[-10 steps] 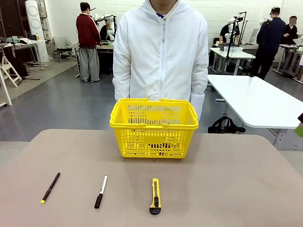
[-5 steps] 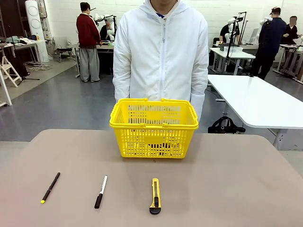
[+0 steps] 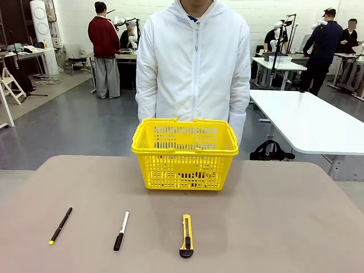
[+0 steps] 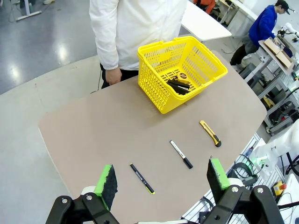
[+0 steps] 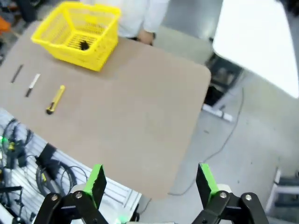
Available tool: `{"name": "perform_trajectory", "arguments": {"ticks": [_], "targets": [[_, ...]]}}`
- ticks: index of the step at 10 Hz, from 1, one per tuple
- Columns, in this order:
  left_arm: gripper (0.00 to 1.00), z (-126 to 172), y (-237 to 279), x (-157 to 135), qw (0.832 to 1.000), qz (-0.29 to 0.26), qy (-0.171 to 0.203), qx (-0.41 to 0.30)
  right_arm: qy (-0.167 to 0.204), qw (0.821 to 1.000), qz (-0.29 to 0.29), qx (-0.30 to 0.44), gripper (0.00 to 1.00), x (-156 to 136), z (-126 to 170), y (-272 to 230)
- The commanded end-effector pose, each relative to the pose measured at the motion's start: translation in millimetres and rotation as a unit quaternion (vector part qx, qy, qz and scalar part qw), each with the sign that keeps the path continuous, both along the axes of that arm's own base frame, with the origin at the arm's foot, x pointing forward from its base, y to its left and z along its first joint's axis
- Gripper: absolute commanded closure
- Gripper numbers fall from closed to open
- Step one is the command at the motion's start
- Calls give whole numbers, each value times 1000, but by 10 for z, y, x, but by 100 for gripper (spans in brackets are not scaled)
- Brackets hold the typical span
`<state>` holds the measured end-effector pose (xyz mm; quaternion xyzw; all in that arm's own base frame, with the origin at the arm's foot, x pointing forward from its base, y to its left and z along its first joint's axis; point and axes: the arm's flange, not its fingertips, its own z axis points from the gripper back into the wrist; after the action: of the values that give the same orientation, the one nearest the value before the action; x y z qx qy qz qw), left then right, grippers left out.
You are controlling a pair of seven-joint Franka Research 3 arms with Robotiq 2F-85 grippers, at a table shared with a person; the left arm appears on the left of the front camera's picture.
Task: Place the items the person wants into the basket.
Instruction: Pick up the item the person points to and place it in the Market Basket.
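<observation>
One wanted item, the tape measure (image 4: pixel 183 76), seems to be in the basket (image 3: pixel 185 149); the knife (image 3: pixel 186 235) lies on the worktop (image 3: pixel 273 216), yet to go. The left hand (image 4: pixel 161 176) and right hand (image 5: pixel 151 181) hang wide open, empty.

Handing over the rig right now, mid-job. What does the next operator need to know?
Left gripper: open, empty, high above the table's near side.
Right gripper: open, empty, high, off toward the table's side.
Basket: at the far edge, in front of the person, whose hand hangs down.
Done: the tape measure appears to lie in the basket, beside dark things I cannot identify.
Left: the utility knife lies on the table on the near side of the basket, not yet picked up. Leave the pen and marker.
</observation>
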<state>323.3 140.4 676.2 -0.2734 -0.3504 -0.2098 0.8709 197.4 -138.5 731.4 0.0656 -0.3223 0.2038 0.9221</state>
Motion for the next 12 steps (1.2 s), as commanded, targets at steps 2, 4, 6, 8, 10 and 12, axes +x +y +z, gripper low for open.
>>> {"name": "perform_trajectory", "arguments": {"ticks": [2, 4, 6, 8, 10, 12], "targets": [[0, -10, 8, -11, 1000, -7, -6, -2, -17, 992, 95, 79, 0, -173, -204, -240], [0, -10, 8, -11, 1000, -7, -6, -2, -23, 989, 97, 105, 0, -202, -331, -346], [0, -10, 8, -11, 1000, -7, -6, -2, -13, 987, 98, 123, 0, -118, -413, -382], [0, -10, 8, -11, 1000, -7, -6, -2, -21, 989, 90, 114, 0, -196, -360, -426], [0, -10, 8, -11, 1000, -7, -6, -2, -21, 989, 90, 114, 0, -196, -360, -426], [0, -10, 8, -11, 1000, -7, -6, -2, -21, 989, 90, 114, 0, -196, -360, -426]]}}
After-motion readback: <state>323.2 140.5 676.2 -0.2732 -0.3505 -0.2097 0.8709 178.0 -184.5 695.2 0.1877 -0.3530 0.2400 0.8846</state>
